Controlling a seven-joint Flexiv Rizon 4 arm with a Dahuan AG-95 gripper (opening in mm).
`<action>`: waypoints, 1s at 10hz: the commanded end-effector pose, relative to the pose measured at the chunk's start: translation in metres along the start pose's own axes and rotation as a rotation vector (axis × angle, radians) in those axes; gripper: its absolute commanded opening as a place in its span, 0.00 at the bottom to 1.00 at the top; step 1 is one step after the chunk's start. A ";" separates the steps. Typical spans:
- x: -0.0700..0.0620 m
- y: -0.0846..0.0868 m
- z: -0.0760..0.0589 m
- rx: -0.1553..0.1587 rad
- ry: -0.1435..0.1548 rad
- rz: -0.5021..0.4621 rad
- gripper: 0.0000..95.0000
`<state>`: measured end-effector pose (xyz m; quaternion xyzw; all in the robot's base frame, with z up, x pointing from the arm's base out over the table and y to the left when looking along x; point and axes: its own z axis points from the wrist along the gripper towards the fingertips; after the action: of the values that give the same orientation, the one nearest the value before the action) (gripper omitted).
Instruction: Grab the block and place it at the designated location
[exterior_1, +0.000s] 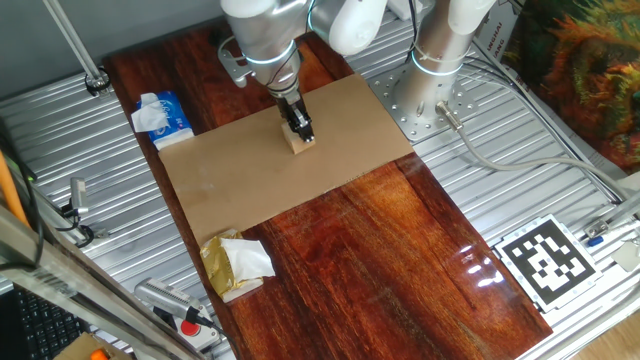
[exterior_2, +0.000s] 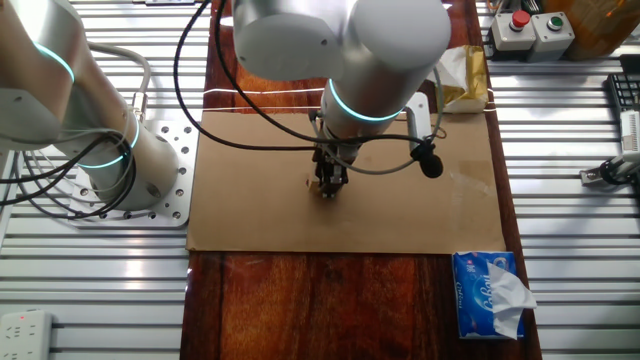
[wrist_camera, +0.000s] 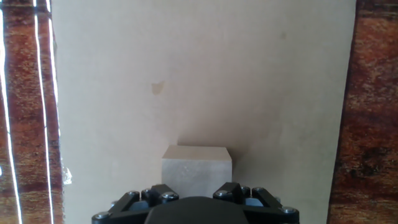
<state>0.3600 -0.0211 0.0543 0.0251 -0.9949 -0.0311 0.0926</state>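
While seated flat on the cardboard sheet (exterior_1: 230, 180), near its middle, the block (exterior_1: 298, 143) meets the pincer (exterior_1: 300, 128) right at its top, fingers down either side. Cannot tell from any view whether pinching the cube or just slack around it; in the hand view, shows only the finger bases, with the pale cube dead centre between them. Shows no black dot anywhere on the bare cardboard; may well lie hidden under the block, which would suggest the placing step is nearly finished. To do this well: spread the fingers evenly so neither side drags the cube, then lift straight up along the finger axis, no sideways drift until well above the top face. Worth checking afterwards that the cube stays square and flat. By count: one block, one cardboard sheet, one pincer, one blue-and-white tissue pack (exterior_1: 163, 117) beside the sheet, one gold-and-white wrapper lump (exterior_1: 236, 262) on the wooden tabletop (exterior_1: 380, 260), one black-and-white tag (exterior_1: 545, 258) well apart.
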 end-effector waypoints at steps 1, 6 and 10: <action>-0.002 0.000 0.001 -0.003 0.007 0.003 0.20; -0.002 -0.001 0.003 -0.019 0.053 0.008 0.20; -0.002 -0.001 0.004 -0.024 0.074 0.013 0.20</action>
<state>0.3623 -0.0217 0.0499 0.0189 -0.9904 -0.0414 0.1301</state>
